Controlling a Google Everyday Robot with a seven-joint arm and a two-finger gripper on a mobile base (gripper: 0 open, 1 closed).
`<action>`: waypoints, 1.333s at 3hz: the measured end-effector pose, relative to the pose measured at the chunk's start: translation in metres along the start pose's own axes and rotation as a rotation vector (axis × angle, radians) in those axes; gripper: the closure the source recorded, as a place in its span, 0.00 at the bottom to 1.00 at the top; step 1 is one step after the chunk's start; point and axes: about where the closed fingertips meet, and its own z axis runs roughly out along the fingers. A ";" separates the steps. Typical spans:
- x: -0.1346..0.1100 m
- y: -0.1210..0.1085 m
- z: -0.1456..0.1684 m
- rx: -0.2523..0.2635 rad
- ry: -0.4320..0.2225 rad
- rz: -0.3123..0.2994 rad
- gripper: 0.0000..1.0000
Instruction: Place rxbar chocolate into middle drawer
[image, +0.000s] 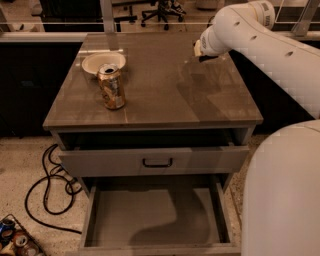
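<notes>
My gripper (199, 52) is at the far right of the cabinet top, mostly hidden behind my white arm (260, 37). A small dark shape (207, 59) shows just under the arm's end; I cannot tell if it is the rxbar chocolate, and no black-wrapped bar shows elsewhere on the top. The middle drawer (92, 215) is pulled out wide at the bottom of the view, its flat grey floor bare and partly in shadow.
A gold drink can (111, 86) stands at the left of the cabinet top (165, 95), with a white bowl (95, 63) behind it. The drawer front with a black handle (157, 162) is slightly out. Cables (47, 187) lie on the floor at left. My white body (285, 200) fills the right.
</notes>
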 end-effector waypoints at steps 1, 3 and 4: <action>-0.015 0.006 -0.062 -0.017 -0.020 -0.080 1.00; -0.002 0.019 -0.126 -0.088 -0.046 -0.163 1.00; 0.026 0.037 -0.154 -0.177 -0.062 -0.235 1.00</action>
